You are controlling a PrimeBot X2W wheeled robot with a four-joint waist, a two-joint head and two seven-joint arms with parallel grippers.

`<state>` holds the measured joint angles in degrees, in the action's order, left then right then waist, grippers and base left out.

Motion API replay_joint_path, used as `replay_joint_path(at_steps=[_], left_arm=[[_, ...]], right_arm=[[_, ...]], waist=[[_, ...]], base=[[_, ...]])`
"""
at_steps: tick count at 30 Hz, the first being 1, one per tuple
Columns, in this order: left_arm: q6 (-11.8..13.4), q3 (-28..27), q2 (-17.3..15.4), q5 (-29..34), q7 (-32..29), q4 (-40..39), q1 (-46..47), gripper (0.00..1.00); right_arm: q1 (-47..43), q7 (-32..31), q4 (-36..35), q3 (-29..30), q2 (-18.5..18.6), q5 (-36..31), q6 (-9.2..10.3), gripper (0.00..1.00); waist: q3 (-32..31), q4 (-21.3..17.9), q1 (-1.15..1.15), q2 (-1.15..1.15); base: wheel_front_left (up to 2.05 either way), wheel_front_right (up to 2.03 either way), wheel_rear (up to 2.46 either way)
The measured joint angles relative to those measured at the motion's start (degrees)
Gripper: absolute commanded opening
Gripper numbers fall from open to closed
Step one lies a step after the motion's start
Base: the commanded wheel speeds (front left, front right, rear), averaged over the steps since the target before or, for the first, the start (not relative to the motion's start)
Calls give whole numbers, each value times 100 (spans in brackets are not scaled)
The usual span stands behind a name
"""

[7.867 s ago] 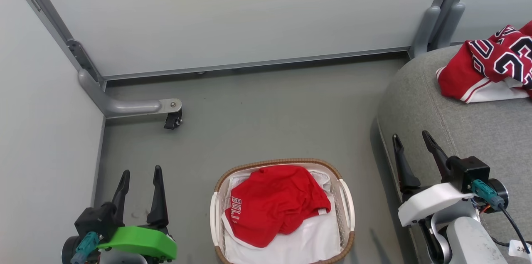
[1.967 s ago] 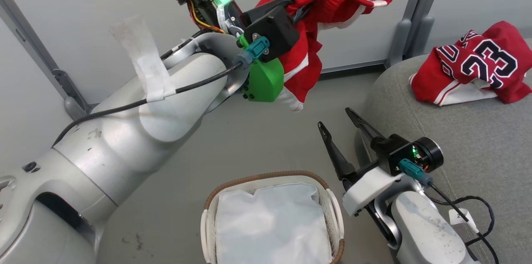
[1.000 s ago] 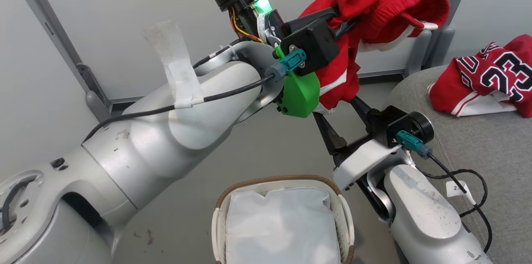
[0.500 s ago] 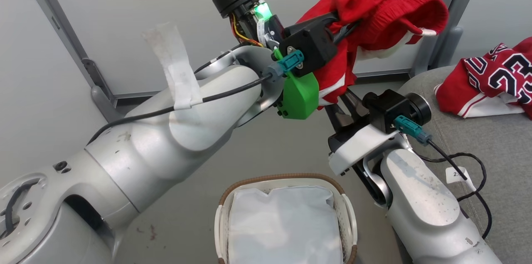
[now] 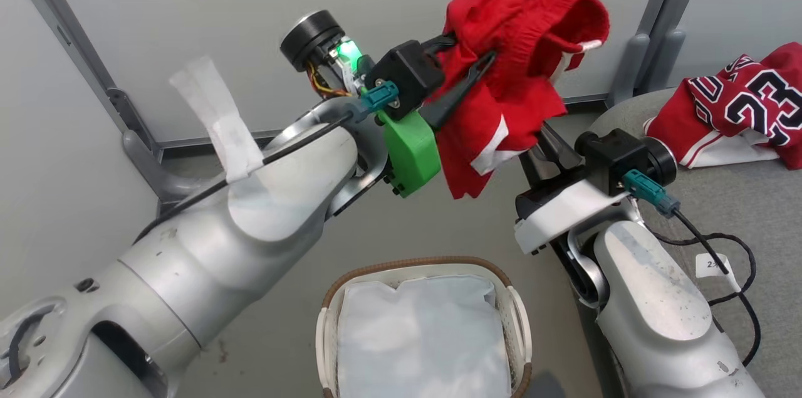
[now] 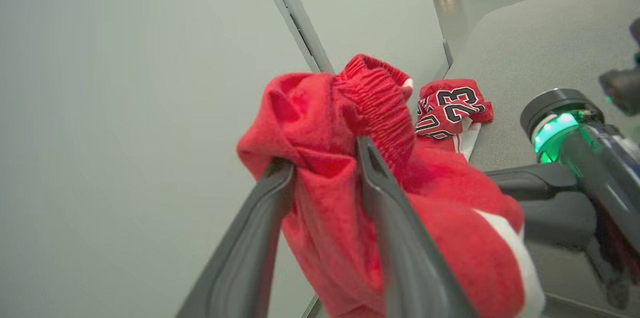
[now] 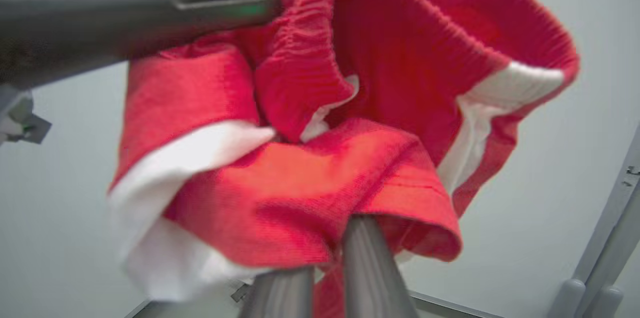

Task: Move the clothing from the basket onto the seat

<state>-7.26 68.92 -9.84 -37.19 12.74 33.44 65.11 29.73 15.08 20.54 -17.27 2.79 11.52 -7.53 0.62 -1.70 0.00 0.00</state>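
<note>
A red garment (image 5: 514, 41) with white trim hangs in the air between my two arms, above and behind the basket (image 5: 426, 263). My left gripper (image 5: 473, 50) is raised high; its fingers (image 6: 395, 238) stand parted, with the cloth (image 6: 340, 122) bunched between and draped over them. From below, my right gripper (image 7: 325, 248) is shut on the garment's lower hem (image 7: 310, 173); in the head view its tips vanish under the cloth. The basket holds just its white liner (image 5: 426, 335). The red "23" jersey (image 5: 745, 103) lies on the grey seat (image 5: 739, 197) at the right.
Grey wall panels close off the back and left. A metal post (image 5: 651, 34) stands at the seat's far corner, and a bracket foot (image 5: 144, 166) sits on the floor at the left. A black cable (image 5: 720, 241) loops off my right forearm.
My right gripper has risen to the garment's hanging hem and closed on it. The left gripper's fingers have spread apart, and that arm has swung slightly left.
</note>
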Motion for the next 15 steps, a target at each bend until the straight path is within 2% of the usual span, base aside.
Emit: replay_joint_path(at_steps=[9,15], left_arm=[[183,-349,25,-350,203,3,-972,100],[330,-921,41,-153,227,-321,-1707,100]], right_arm=[[-56,0,-147,504,1,-193,0,0],[-166,0,-252,750,1,-330,0,0]], waist=[[50,42,0,0],[108,75,0,0]], base=[[0,0,0],[0,0,0]])
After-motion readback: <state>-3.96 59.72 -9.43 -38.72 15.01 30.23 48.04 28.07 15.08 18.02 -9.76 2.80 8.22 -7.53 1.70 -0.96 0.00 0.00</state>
